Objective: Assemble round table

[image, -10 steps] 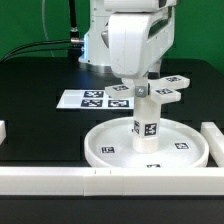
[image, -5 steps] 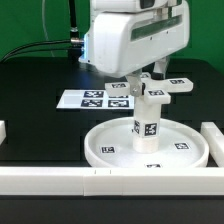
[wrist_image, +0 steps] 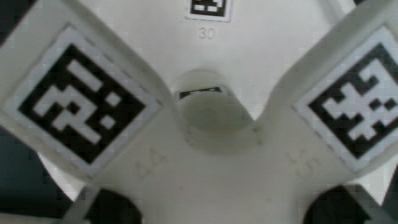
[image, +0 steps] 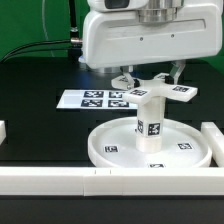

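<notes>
Standing upright on the hub of the large rimmed disc (image: 150,147), the short cylinder (image: 150,118) carries the cross-shaped piece (image: 152,91) on top. The claw (image: 150,76) hangs directly above that cross, fingers straddling it; they grip it. The disc rests on the black table (image: 40,95).

Table (image: 40,120): black, flat top.
Marker board (image: 92,99): lies flat on the table toward the back, tags facing up, partly hidden behind the cross-shaped piece.
Disc (image: 105,146): large white rimmed disc, resting on the table near the front.
White bars (image: 60,181): long bars along the table's front edge and at the exterior view's right, beside the disc.
</notes>
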`<state>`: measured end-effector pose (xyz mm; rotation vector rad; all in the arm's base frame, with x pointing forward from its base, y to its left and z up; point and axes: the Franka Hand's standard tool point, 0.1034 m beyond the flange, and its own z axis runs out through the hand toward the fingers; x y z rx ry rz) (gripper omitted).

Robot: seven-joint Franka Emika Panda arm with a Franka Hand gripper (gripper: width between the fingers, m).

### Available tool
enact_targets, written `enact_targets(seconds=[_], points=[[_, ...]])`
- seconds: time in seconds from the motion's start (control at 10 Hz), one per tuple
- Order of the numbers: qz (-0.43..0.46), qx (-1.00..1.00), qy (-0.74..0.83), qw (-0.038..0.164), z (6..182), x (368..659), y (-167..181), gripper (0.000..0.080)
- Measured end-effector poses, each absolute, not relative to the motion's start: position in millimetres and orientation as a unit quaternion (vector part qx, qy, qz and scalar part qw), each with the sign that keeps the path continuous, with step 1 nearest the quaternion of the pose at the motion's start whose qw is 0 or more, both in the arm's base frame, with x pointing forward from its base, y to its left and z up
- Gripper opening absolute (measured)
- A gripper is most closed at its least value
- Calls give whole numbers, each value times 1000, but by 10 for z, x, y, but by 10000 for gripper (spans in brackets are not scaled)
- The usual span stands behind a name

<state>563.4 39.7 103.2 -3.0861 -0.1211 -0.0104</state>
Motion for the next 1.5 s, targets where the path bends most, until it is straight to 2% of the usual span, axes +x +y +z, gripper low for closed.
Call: enact_targets(seconds=[0.5, 0.8, 1.0, 1.5], points=[[0, -993, 115, 28, 1029, 5633, 397, 443], [-8, -943, 328, 45, 1020, 5625, 393, 443], [-6, -896, 440, 50, 1017, 5625, 394, 443], [6, -825, 562, 56, 1016, 5629, 381, 443]])
